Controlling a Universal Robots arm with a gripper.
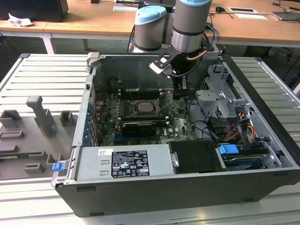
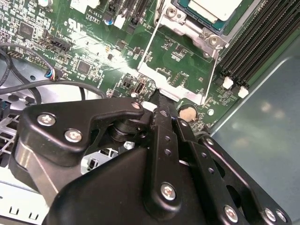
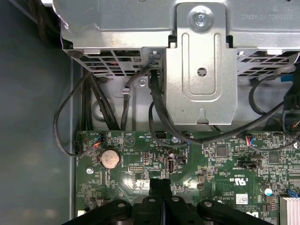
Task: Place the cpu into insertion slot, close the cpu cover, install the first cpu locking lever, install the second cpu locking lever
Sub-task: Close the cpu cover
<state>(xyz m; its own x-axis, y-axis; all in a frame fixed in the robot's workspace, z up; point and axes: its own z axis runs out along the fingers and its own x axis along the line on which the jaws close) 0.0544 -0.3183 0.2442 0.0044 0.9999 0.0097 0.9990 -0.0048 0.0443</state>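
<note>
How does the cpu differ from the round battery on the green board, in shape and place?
The cpu is square with a pale top; the battery is a round disc. The cpu sits in the insertion slot beside the memory slots; the battery sits near the edge of the board. Both lie flat on the board.

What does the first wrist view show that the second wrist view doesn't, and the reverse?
The first wrist view adds the silvery metal bracket beyond the board's edge. The second wrist view adds the cpu seated in the insertion slot, the cpu cover swung open toward the gripper, and the black memory slots. Both wrist views share the shut gripper, the coin battery near it, and the green circuit board.
</note>
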